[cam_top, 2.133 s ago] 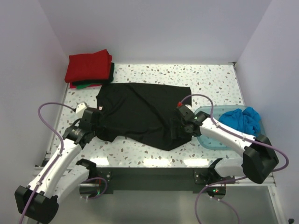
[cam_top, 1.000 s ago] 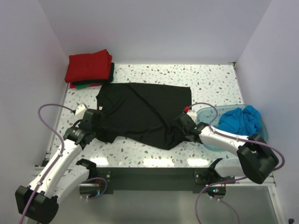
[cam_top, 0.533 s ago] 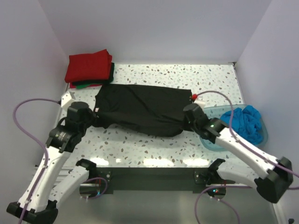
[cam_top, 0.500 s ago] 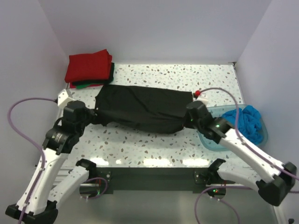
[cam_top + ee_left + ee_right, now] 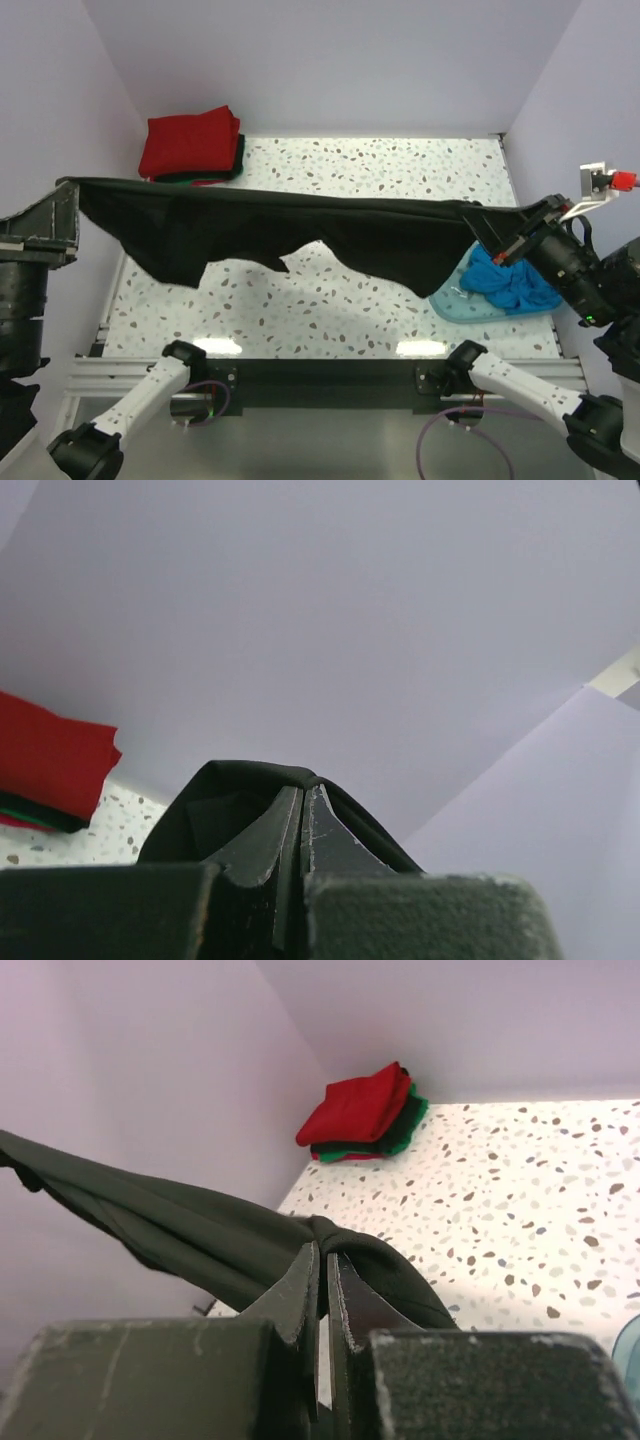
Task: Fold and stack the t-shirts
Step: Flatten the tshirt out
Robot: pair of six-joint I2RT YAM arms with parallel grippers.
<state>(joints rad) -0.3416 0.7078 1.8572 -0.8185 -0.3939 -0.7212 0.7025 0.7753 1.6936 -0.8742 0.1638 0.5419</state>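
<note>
While the left pincer (image 5: 302, 795) and right pincer (image 5: 323, 1252) are clamping its ends, the black shirt (image 5: 300, 225) is hanging above the tabletop (image 5: 380, 160).

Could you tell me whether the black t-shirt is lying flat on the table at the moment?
No, the black t-shirt hangs stretched in the air between the left gripper and the right gripper, above the speckled table.

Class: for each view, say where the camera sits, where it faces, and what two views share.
Top external: overhead, near side, looking down at table; left gripper and right gripper show.
Left wrist: on left arm, facing back wall; its gripper shows.
Right wrist: on right arm, facing far-left corner; its gripper shows.
Wrist views share the black t-shirt and red stack.
</note>
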